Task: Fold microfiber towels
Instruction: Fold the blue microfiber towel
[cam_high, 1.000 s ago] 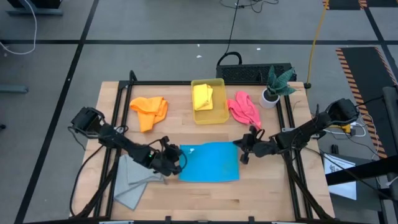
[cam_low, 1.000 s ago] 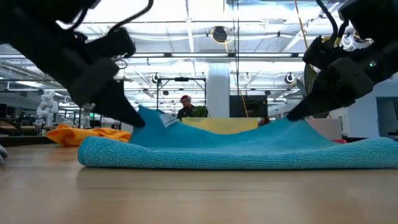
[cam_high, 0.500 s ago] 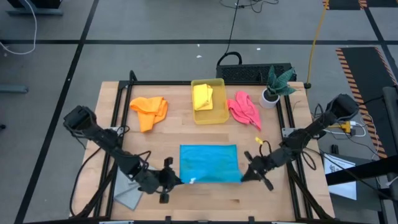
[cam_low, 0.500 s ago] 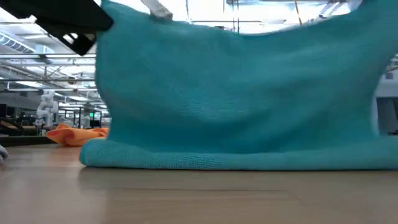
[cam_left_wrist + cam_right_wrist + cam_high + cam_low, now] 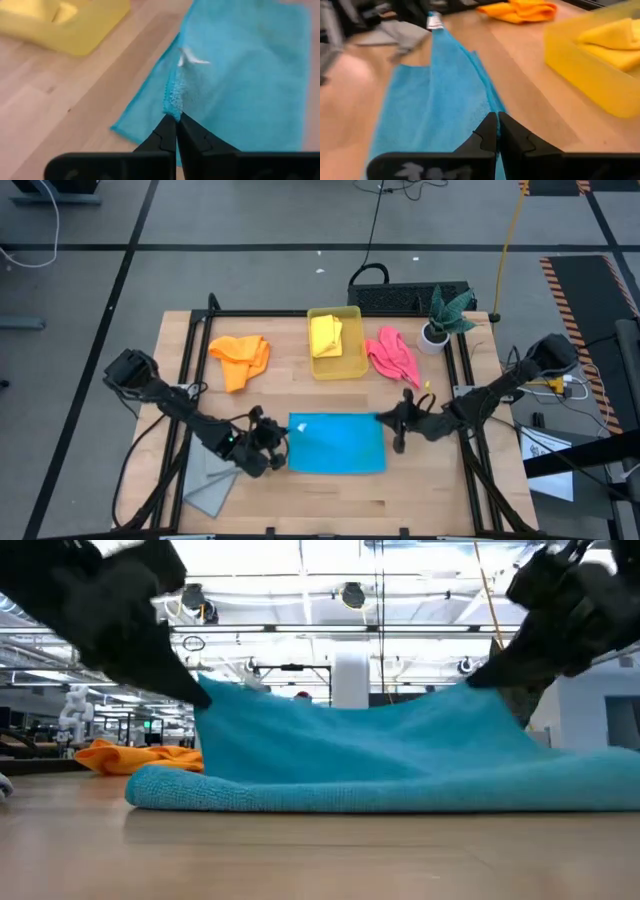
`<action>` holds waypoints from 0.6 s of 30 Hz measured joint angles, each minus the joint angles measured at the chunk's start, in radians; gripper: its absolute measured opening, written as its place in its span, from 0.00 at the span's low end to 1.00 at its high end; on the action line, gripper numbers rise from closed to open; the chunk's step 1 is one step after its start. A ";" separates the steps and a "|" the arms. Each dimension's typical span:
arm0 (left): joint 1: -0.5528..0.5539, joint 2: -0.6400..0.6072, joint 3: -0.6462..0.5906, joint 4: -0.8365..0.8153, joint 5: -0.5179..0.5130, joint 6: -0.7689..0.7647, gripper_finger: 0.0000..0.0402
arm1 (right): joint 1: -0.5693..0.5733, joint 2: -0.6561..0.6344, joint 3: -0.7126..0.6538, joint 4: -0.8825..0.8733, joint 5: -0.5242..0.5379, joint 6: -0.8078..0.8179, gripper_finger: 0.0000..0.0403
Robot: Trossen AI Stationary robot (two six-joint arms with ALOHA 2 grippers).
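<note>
1. Blue towel (image 5: 337, 444) on the table, stretched between both grippers, its far edge raised.
2. Left gripper (image 5: 277, 443), arm low and outstretched, pinches one corner.
3. Right gripper (image 5: 393, 421), reaching inward, pinches the opposite corner.

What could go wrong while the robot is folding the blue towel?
The left end effector and the right end effector each pinch only a thin bit of the blue towel's edge, so a corner might slip free and flop down crooked. The two raised corners must also land evenly, or the fold may end up lopsided. The left arm sits close to the grey towel and could drag it.
</note>
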 joint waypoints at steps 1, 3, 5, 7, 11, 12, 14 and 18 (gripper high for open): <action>0.011 0.000 -0.009 -0.001 0.003 -0.002 0.01 | -0.013 0.003 0.000 -0.008 -0.001 -0.007 0.00; 0.027 0.000 -0.015 -0.001 -0.001 0.002 0.02 | -0.027 0.003 0.000 -0.003 -0.007 -0.044 0.00; 0.027 -0.004 -0.013 0.002 -0.003 0.027 0.02 | -0.032 0.003 0.000 0.024 -0.023 -0.087 0.00; 0.021 -0.010 -0.007 0.016 -0.003 0.057 0.02 | -0.027 0.003 0.000 0.059 -0.025 -0.110 0.00; 0.011 -0.011 -0.004 0.070 0.055 0.115 0.01 | -0.021 0.002 0.000 0.086 -0.075 -0.127 0.00; 0.009 -0.011 -0.004 0.084 0.083 0.117 0.02 | -0.021 0.002 0.000 0.087 -0.091 -0.127 0.00; 0.003 -0.011 -0.004 0.115 0.148 0.120 0.03 | -0.020 0.002 0.000 0.096 -0.173 -0.125 0.00; -0.031 -0.011 -0.004 0.217 0.262 0.193 0.02 | -0.010 0.002 0.000 0.102 -0.423 -0.129 0.00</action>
